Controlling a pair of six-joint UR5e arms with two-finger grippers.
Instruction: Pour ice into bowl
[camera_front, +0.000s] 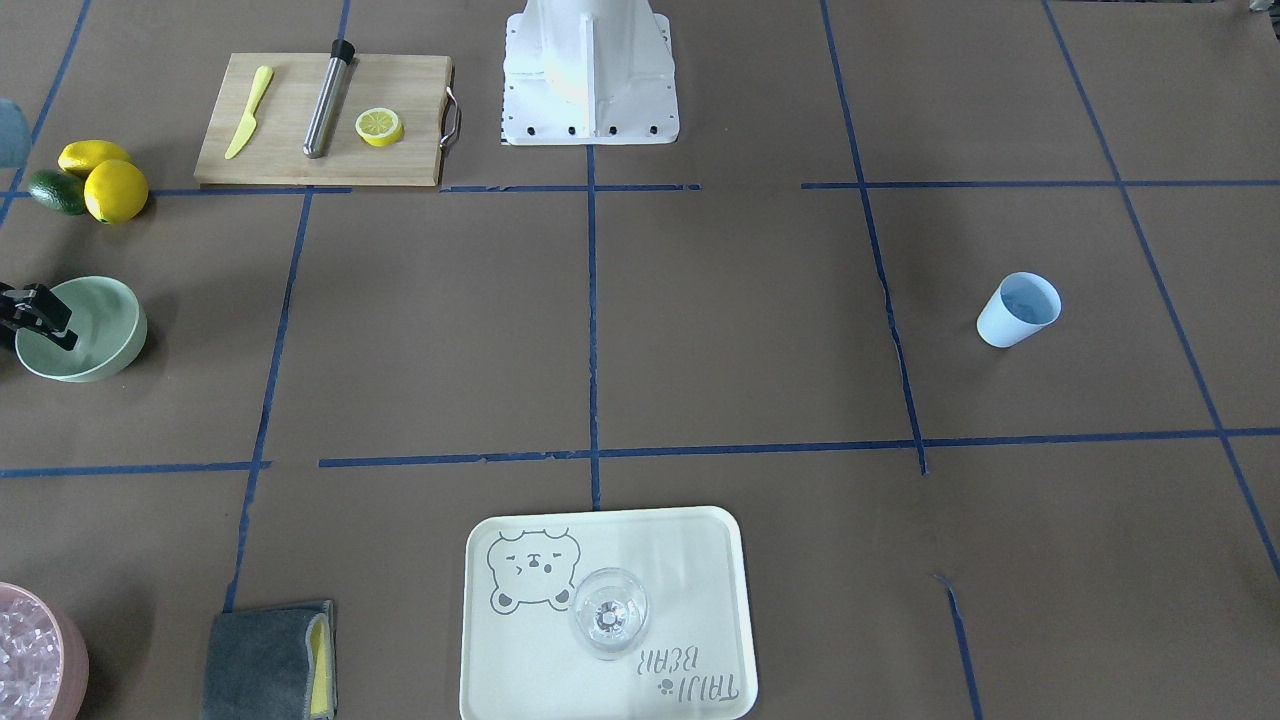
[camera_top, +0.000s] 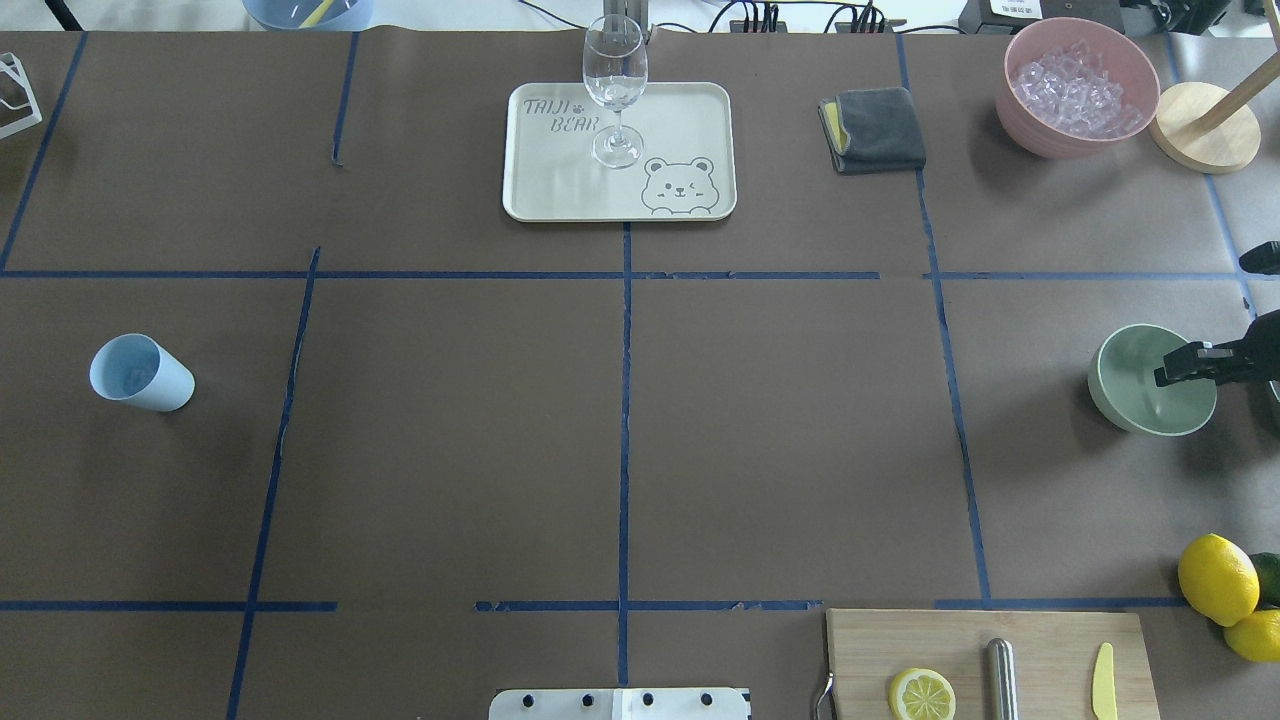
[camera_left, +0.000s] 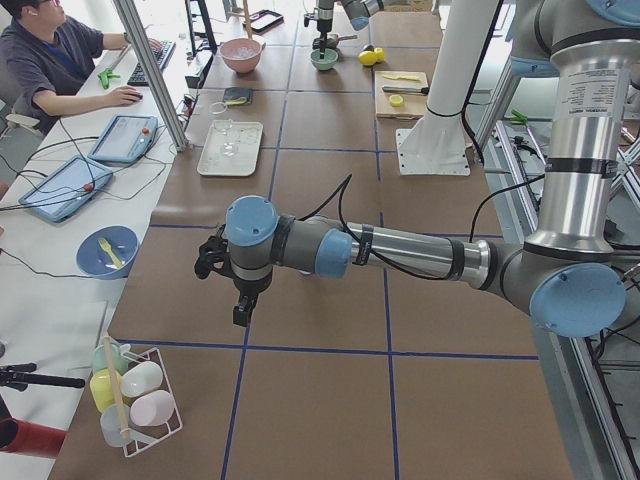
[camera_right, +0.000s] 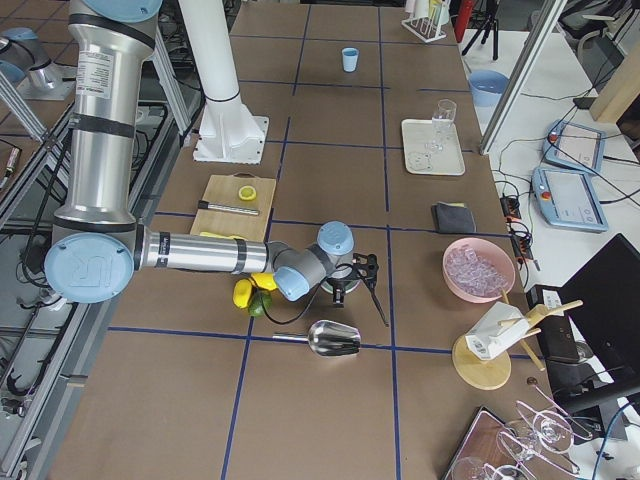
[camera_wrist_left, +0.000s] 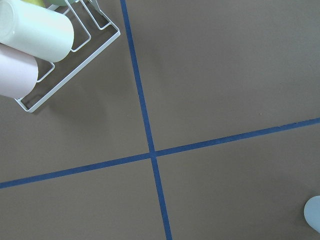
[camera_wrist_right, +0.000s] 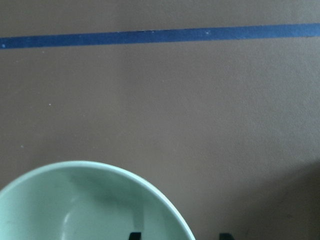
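The pale mint-green bowl (camera_top: 1130, 390) stands on the table's right side, at the left edge in the front view (camera_front: 100, 335). My right gripper (camera_top: 1180, 365) is open at its rim. In the right wrist view (camera_wrist_right: 179, 236) one fingertip (camera_wrist_right: 134, 235) is inside the bowl (camera_wrist_right: 75, 210) and the other outside. The bowl looks empty. The light blue cup (camera_top: 140, 372) stands upright far left; I cannot make out ice inside it. My left gripper (camera_left: 225, 290) hovers over the table near the cup's end, seen only in the left side view; it is open.
A pink tub (camera_top: 1075, 85) full of ice cubes stands at the far right, with a grey cloth (camera_top: 875, 130) beside it. A wine glass (camera_top: 615, 90) stands on a cream tray (camera_top: 540, 190). A cutting board (camera_top: 1040, 660), lemons (camera_top: 1215, 578) and a metal scoop (camera_right: 335, 338) lie near the bowl.
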